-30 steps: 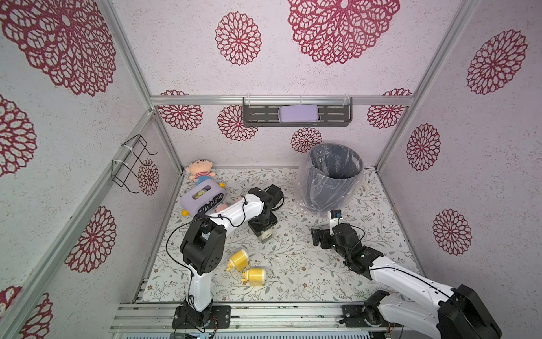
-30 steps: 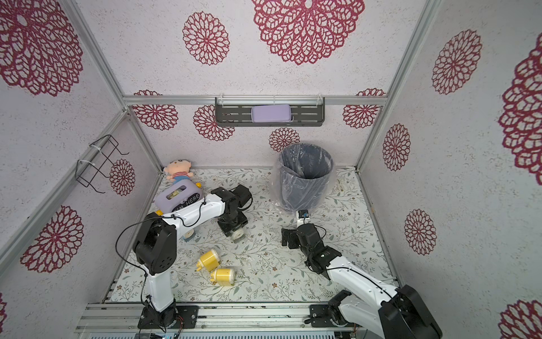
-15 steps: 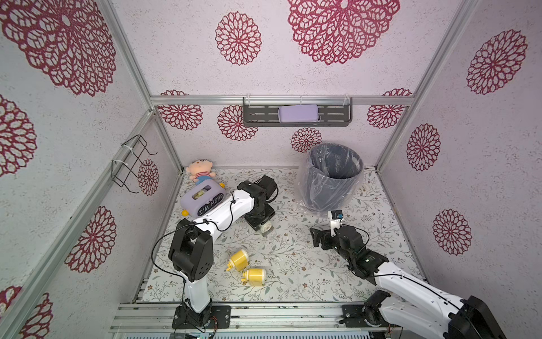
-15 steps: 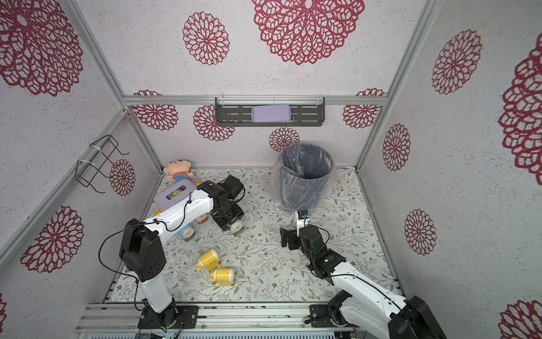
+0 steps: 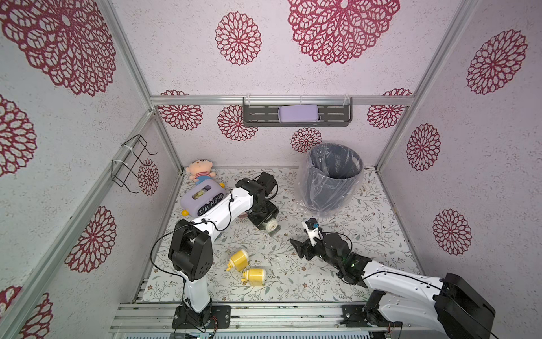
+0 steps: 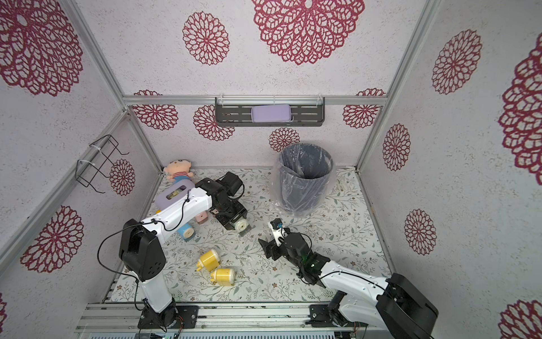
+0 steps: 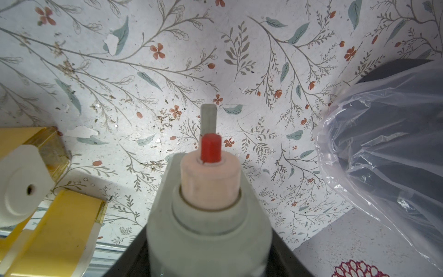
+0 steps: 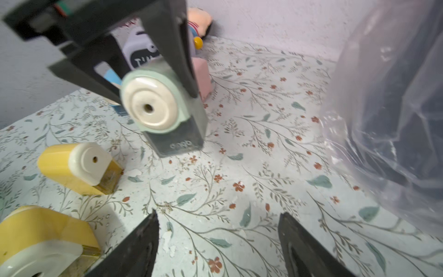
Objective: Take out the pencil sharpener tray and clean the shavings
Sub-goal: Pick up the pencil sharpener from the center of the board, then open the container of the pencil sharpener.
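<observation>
A pale green pencil sharpener (image 8: 163,108) with a cream front disc is held a little above the floor, with my left gripper (image 5: 263,216) shut on its sides. Both top views show it (image 6: 241,226). Its dark tinted tray (image 8: 178,141) sits in the sharpener's base, facing my right gripper. The tray's tint hides any shavings inside. In the left wrist view the sharpener (image 7: 208,215) fills the lower middle, its red crank handle (image 7: 211,147) pointing away. My right gripper (image 8: 218,223) is open and empty, low over the floor a short way in front of the tray.
A grey bin (image 5: 331,179) with a clear plastic liner stands at the back right. Two yellow sharpeners (image 5: 239,259) (image 5: 255,276) lie near the front. A purple box (image 5: 202,199), a doll (image 5: 201,171), and pink (image 6: 202,217) and blue (image 6: 186,230) sharpeners crowd the back left.
My right gripper has slid left toward the held sharpener. The left arm has swung its elbow out and shifted the sharpener slightly, keeping its grip.
</observation>
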Controlling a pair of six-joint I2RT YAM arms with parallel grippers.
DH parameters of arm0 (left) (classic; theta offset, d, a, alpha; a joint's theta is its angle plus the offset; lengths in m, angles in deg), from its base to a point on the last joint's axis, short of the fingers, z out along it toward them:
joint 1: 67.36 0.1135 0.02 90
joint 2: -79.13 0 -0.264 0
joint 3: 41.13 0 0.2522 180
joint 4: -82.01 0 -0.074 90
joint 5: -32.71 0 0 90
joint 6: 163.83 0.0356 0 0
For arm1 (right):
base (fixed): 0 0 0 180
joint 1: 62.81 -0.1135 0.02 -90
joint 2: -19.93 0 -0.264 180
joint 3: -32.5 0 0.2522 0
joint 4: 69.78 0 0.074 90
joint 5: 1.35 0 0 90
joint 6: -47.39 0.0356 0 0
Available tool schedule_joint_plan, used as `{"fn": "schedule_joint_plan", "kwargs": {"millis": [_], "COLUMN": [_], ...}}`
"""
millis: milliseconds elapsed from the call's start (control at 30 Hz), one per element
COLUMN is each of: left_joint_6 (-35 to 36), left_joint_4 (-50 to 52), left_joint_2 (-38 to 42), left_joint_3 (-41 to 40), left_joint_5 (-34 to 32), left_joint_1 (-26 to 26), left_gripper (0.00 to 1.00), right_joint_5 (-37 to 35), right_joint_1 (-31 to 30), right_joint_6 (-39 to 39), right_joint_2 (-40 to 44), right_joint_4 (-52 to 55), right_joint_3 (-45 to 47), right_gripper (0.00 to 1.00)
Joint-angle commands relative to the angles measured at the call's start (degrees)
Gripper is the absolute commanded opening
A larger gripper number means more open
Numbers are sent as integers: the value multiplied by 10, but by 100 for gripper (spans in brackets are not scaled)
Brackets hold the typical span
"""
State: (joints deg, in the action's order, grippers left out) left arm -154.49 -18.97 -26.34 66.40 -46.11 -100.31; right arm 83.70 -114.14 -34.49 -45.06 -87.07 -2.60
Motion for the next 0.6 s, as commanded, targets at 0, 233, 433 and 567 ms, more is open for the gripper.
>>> {"fn": "schedule_joint_plan", "kwargs": {"millis": [0, 233, 433, 567], "left_joint_6": [-1, -11, -11, -11], "left_joint_4": [4, -16, -18, -21], "left_joint_2": [-7, 10, 12, 10], "left_joint_3": [13, -16, -20, -22], "left_joint_5": [33, 45, 50, 54], "left_joint_1": [5, 4, 5, 5], "left_gripper": [21, 19, 17, 16], "right_joint_5": [23, 23, -2, -21], "right_joint_1": [-14, -34, -47, -50], "right_joint_6": [-60, -94, -104, -108], "right_joint_2": [-24, -110, -163, -190], "right_joint_4": [-153, -200, -200, -184], "right_joint_3": [17, -16, -47, -69], "right_gripper": [79, 78, 73, 68]}}
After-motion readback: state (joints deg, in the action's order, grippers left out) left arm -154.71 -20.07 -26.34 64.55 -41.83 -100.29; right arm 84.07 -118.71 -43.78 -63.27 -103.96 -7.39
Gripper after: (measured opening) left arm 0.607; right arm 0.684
